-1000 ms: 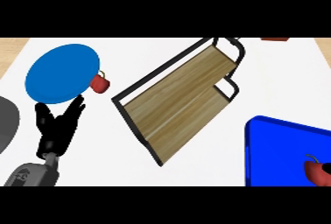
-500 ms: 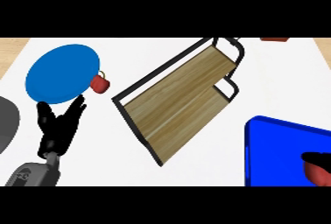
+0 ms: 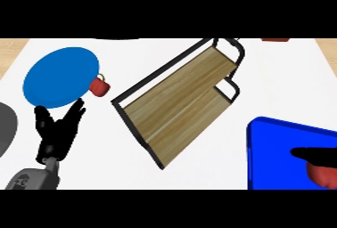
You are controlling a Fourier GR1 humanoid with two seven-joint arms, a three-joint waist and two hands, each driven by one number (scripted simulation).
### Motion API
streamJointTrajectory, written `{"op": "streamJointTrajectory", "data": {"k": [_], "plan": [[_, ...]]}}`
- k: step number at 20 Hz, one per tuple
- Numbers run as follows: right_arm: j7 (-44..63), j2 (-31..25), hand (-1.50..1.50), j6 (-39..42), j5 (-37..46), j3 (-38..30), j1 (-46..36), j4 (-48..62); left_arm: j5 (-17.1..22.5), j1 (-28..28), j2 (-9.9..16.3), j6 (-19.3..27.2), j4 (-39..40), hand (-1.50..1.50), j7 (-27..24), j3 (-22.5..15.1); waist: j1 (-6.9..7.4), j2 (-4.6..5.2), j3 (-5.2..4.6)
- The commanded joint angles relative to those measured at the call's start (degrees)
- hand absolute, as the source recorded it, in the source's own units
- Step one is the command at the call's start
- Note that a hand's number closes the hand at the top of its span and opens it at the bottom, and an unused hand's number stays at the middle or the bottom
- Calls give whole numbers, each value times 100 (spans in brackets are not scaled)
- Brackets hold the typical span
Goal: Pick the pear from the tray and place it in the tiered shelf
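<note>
The white bench (image 3: 197, 178) carried a wooden tiered shelf (image 3: 181, 100) with a black frame, lying slantwise across the middle of the head view from the upper right down towards the lower centre. To its left lay a round blue plate (image 3: 60, 76), and a small red cup (image 3: 99, 87) sat touching the plate's right rim, between plate and shelf. A grey rounded object (image 3: 5, 129) showed partly at the left edge; what it was could not be told. A small reddish thing (image 3: 275, 39) sat at the top edge, far right, cut off by the frame.

The left hand (image 3: 58, 131) stood below the plate, its fingers straight and spread wide, pointing up, holding nothing, with the grey forearm (image 3: 30, 178) under it at the lower left.

At the lower right lay the blue tray (image 3: 276, 147), partly cut by the view's edge. On it, at the far right edge, the reddish pear (image 3: 324, 174) was partly in sight. Black fingers of the right hand (image 3: 314, 154) lay just over the pear's top, touching or nearly touching it; most of the hand was out of frame, so whether it was wide, narrow or closed round the pear could not be told
</note>
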Motion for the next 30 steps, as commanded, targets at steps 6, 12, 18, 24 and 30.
{"op": "streamJointTrajectory", "data": {"k": [6, 12, 18, 24, 30], "plan": [[1373, 718, -150, 356, 507, 319, -1021, 1002, 8, 150, -108, -115, 77, 0, 57, -48, -21, 23, -33], [1374, 1247, -150, 356, 1234, 553, -1068, 1516, -2, 267, -192, -21, -138, 0, 143, -28, -123, -14, -19], [1373, 1862, -150, 443, 1837, 466, -1555, 1911, -150, 413, -405, -37, 80, 0, -207, -88, -165, -10, -16], [982, 2266, -150, 398, 2267, 348, -1364, 2214, -221, 225, -383, 88, 103, 0, 80, 40, -261, -20, -6], [238, 2598, 150, 1483, 1526, 477, -1735, 2748, -71, 377, -228, -200, -95, 0, 139, 175, -147, -2, -4]]}}
